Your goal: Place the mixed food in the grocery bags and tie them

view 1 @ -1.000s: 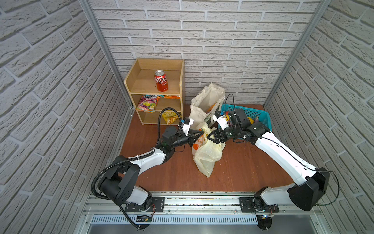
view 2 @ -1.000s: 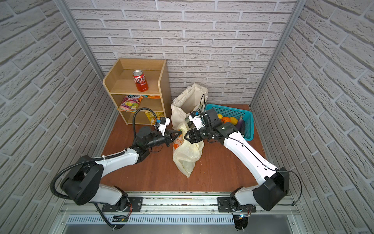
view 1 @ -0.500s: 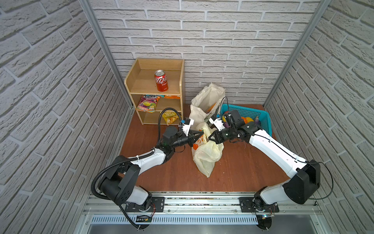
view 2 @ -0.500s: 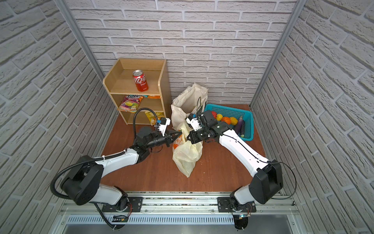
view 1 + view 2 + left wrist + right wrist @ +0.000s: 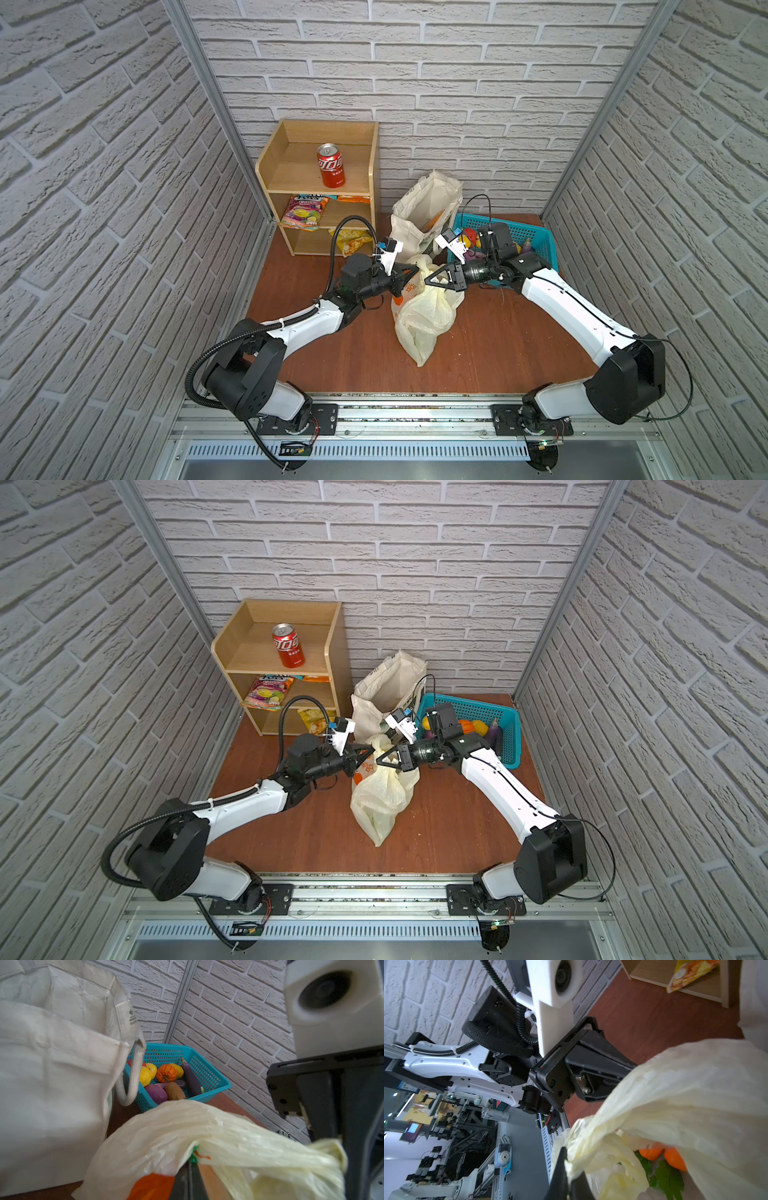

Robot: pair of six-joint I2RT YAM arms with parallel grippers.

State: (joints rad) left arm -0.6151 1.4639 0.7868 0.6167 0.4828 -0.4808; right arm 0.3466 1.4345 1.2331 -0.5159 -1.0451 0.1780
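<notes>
A robotics lab: faux-brick panels (image 5: 457, 62) fence the workspace, with more robot rigs (image 5: 431, 1167) and a screen (image 5: 413, 1128) beyond.

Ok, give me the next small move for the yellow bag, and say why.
Probably open the left gripper and draw it back to take a new grip for the knot, while the right gripper keeps hold: each is shut on a bunched side of the plastic bag, with carrots already inside.

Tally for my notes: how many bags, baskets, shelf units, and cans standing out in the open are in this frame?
Bags: 2 (cream canvas tote, pale-yellow plastic bag)
Baskets: 1 (turquoise basket)
Shelf units: 1 (wooden shelf unit)
Cans in the open: 1 (red cola can)
Total: 5
</notes>
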